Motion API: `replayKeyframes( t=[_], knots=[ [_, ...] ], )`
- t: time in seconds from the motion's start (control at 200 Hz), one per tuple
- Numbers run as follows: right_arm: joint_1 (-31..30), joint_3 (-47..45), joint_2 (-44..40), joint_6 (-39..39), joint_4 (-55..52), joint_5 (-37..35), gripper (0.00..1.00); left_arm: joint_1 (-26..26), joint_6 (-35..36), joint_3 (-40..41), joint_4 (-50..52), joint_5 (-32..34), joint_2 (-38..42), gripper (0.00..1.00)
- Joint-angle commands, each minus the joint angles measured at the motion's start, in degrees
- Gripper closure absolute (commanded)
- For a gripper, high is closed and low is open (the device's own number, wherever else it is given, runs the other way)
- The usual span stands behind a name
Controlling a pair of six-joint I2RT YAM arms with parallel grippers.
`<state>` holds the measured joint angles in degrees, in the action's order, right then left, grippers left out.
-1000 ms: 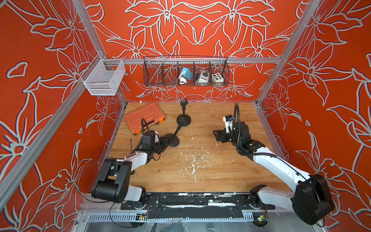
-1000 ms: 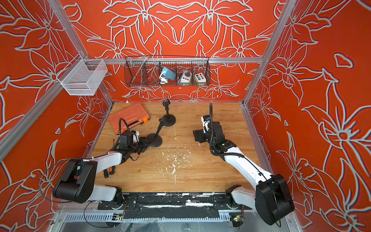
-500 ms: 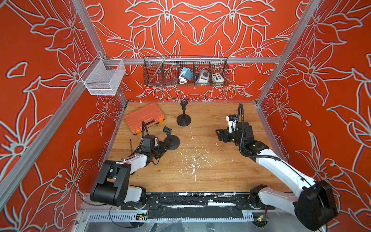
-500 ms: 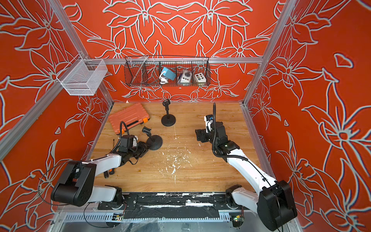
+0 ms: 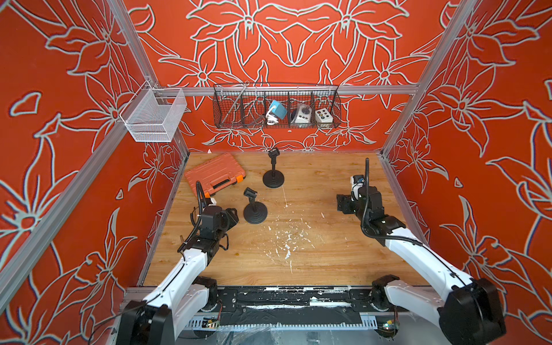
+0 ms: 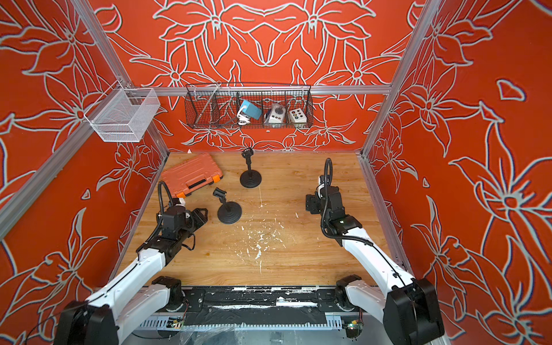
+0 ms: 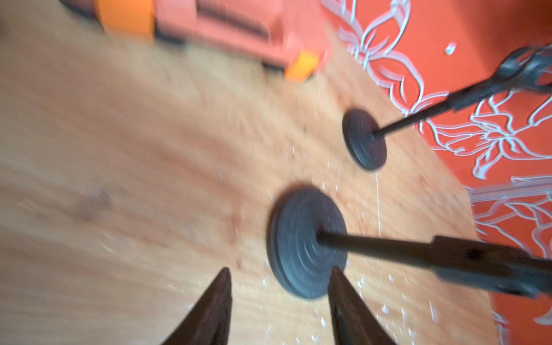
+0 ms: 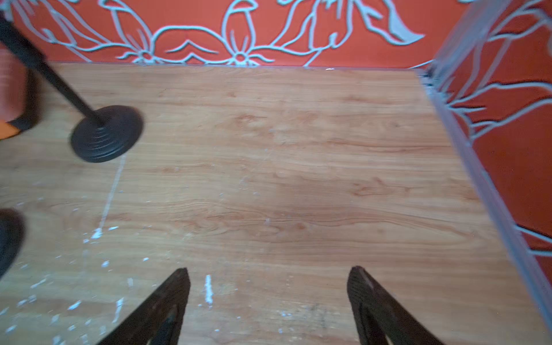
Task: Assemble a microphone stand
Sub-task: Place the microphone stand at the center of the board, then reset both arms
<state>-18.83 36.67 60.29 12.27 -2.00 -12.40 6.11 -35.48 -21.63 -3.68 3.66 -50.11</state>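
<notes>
Finding the nearer microphone stand (image 5: 254,209) standing just ahead of the left pincer (image 7: 279,273), with its round ribbed base (image 7: 298,239) lying right beyond the fingertips (image 7: 219,298), not between them. Reading the left pincer as part-way open and gripping nothing. Reading the right pincer (image 8: 268,270) as spread wide over bare wooden tabletop (image 8: 298,179), empty, with that stand well off to its side. Noting a second microphone stand (image 5: 273,173) farther out from the left pincer, near the orange tool case (image 5: 213,174).

Expecting a heavy, stiff base keeping the stand planted, a thin rigid rod (image 7: 373,242), probably smooth and apt to spin in the jaws, and a lighter clip (image 5: 249,192) on top. Favouring a hold low on the rod or on its thicker sleeve, pinching across it rather than on the clip.

Taking the long axis as running straight up from the table, base down, clip uppermost and looking cocked to one side; not making out its exact angle.
</notes>
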Motion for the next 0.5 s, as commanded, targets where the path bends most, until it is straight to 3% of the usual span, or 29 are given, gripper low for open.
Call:
replayKeyframes(
  t=[0.0,0.1,0.235,0.355,0.43,0.495],
  knots=[
    [3.23,-4.31,-2.22,-4.09,5.30,-10.50,0.14,0.28,17.20,-0.28,-6.25,11.05,3.03,0.37],
    [5.15,-10.67,-2.57,-14.56,15.52,-7.94,0.14,0.21,28.75,0.13,-13.11,14.64,0.30,0.37],
    [8.25,-13.82,0.03,-15.97,21.45,-5.65,0.13,-0.09,37.48,1.50,-25.90,12.22,-14.10,0.35],
    [10.84,-17.15,5.08,-15.44,31.73,-2.09,0.13,-0.11,38.72,-1.14,-29.10,9.59,-25.51,0.36],
    [12.04,-18.92,8.86,-14.64,38.82,0.17,0.13,-0.66,38.96,-0.72,-31.69,8.54,-27.84,0.33],
    [12.39,-19.09,11.20,-15.22,41.63,2.80,0.14,-4.09,36.04,0.00,-33.31,5.81,-28.77,0.32]
  ],
)
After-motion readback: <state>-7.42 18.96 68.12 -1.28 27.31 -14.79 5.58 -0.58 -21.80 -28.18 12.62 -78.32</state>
